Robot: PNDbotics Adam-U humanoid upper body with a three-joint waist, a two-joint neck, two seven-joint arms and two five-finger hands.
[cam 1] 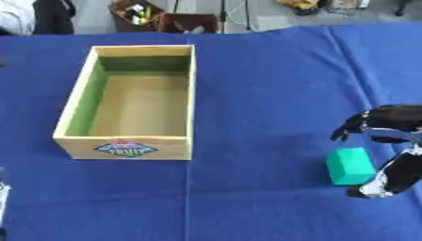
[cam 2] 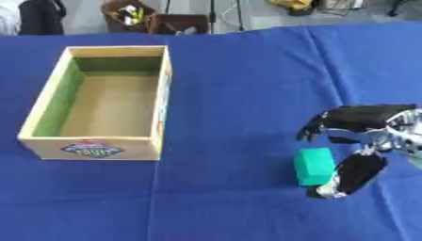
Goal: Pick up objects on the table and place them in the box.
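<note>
A teal block [cam 2: 314, 166] lies on the blue tablecloth at the right. My right hand [cam 2: 381, 123] comes in from the right edge and arches over it, open. Its fingers [cam 2: 317, 128] curve down just beyond the block's far side, with a gap showing between them and it. The thumb [cam 2: 350, 178] lies along the block's right side, close to it or touching. An empty wooden box [cam 1: 78, 100] with a green inner wall and a label on its front stands at the left. A thin silvery sliver of my left hand [cam 1: 3, 195] shows at the lower left edge.
Blue cloth [cam 1: 263, 84] covers the whole table between the box and the block. Beyond the far edge are a crate of small items [cam 1: 136, 14] and a brown box [cam 1: 188, 22] on the floor.
</note>
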